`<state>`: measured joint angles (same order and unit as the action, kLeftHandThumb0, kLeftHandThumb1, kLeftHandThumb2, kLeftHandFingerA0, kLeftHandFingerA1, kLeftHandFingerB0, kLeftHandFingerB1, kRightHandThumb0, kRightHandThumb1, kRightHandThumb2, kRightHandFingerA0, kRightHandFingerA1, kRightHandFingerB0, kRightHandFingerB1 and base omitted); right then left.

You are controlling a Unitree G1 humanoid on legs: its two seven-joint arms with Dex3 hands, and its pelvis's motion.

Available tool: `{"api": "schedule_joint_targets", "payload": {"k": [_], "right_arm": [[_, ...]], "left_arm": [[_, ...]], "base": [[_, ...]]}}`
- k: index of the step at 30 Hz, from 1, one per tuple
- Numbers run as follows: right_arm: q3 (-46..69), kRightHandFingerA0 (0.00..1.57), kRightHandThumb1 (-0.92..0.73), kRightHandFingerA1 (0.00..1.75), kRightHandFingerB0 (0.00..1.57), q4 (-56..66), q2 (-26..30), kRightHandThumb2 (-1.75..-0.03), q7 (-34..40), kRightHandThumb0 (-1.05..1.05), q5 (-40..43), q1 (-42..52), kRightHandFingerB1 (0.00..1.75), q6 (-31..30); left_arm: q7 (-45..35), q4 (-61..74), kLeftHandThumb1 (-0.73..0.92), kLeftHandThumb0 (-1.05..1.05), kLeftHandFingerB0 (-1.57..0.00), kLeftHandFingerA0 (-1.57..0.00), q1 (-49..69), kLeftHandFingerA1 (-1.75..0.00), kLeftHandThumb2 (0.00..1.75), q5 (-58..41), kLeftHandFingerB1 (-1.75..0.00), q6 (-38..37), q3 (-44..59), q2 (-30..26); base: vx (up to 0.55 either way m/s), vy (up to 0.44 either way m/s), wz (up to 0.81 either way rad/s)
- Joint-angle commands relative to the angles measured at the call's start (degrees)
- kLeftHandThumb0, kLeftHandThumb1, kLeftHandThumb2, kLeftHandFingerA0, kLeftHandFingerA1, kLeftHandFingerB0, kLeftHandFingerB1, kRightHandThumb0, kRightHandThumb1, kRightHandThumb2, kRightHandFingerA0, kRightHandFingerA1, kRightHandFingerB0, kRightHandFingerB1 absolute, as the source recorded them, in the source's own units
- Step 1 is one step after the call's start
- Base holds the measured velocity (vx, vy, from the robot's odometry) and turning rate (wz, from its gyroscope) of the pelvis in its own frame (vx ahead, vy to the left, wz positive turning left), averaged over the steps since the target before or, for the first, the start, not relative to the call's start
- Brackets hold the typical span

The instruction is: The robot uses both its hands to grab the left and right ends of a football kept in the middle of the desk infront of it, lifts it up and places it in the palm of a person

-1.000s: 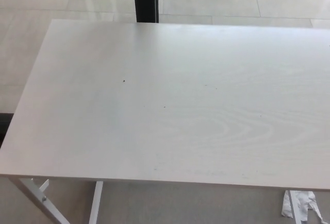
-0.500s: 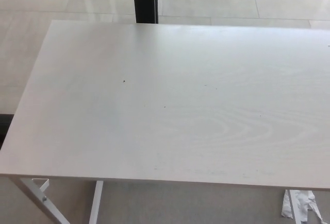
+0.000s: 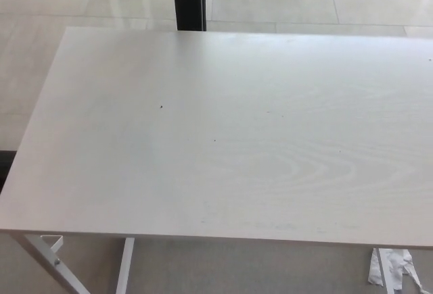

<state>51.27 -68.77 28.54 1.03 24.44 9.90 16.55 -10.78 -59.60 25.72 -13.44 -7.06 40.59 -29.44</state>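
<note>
A white wood-grain desk [image 3: 223,138] fills most of the head view. No football shows on it or anywhere else in the picture. Neither of my hands nor any part of my arms is in the picture. No person or person's palm is visible either.
A black vertical post [image 3: 188,0] stands behind the desk's far edge, against a pale tiled floor. White desk legs [image 3: 47,260] show under the near left corner. A crumpled white scrap [image 3: 396,268] lies on the floor at the lower right.
The whole picture has shifted very slightly, so the camera moved a little. Nothing on the desk has changed.
</note>
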Motion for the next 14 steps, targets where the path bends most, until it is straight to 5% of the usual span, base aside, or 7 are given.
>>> {"api": "schedule_joint_targets", "payload": {"k": [1, 6, 7, 8, 11, 12, 14], "right_arm": [[-2.82, 0.32, -0.52, 0.32, 0.28, -0.37, 0.54, -0.56, -2.06, -0.38, -0.74, 0.6, 0.31, 2.55], [-5.67, 0.32, -0.46, 0.38, 0.26, -1.29, 1.36, -0.65, -2.22, -0.47, -1.07, 1.34, 0.36, 1.78], [-5.72, 0.86, -0.52, 0.62, 0.31, -1.46, 1.46, -0.56, -1.91, -0.46, -0.75, 1.22, 0.32, 1.42], [-6.27, 0.87, -0.46, 0.65, 0.25, -1.51, 1.48, -0.71, -1.45, -0.52, -0.96, 0.88, 0.39, 1.55], [-6.11, 0.82, -0.52, 0.44, 0.35, -1.4, 1.35, -0.55, -1.2, -0.45, -0.14, 0.61, 0.32, 1.59], [-6.35, 0.87, -0.54, 0.87, 0.33, -1.41, 1.4, -0.57, -1.19, -0.45, -0.3, 0.8, 0.32, 1.53], [-6.4, 0.9, -0.54, 0.79, 0.32, -1.67, 1.53, -0.57, -1.3, -0.45, -0.28, 0.72, 0.31, 1.4]], "left_arm": [[-0.43, -1.85, 0.65, -0.62, -0.55, -0.62, -0.66, -0.66, 0.6, -2.16, -0.47, -4.4, 0.64, -0.54], [-1.67, -2.8, 0.64, -0.53, -0.55, -0.63, -1.65, -0.67, 0.59, -1.61, -0.47, -4.04, -1.08, -1.24], [-1.67, -2.0, 0.58, -0.56, -0.54, -0.61, -1.11, -0.71, 0.6, -1.36, -0.48, -3.82, -1.59, -1.18], [-1.61, -0.29, 0.46, -0.5, -0.41, -0.62, 0.09, -0.76, 0.9, -0.71, -0.58, -4.14, -2.48, -0.91], [-1.56, -0.61, 0.56, -0.5, -0.5, -0.61, -0.33, -0.71, 0.57, -2.41, -0.49, -3.54, -1.67, -0.66], [-0.85, -1.04, 0.57, -0.5, -0.48, -0.61, -0.58, -0.72, 0.55, -2.1, -0.49, -3.17, -1.94, -0.86], [-0.72, -0.35, 0.54, -0.54, -0.48, -0.6, -0.26, -0.71, 0.59, -2.07, -0.49, -2.82, -2.05, -0.75]], "base": [[0.0, 0.0, 0.0], [0.0, 0.0, 0.0], [0.0, 0.0, 0.0], [0.0, 0.0, 0.0], [0.0, 0.0, 0.0], [0.0, 0.0, 0.0], [0.0, 0.0, 0.0]]}}
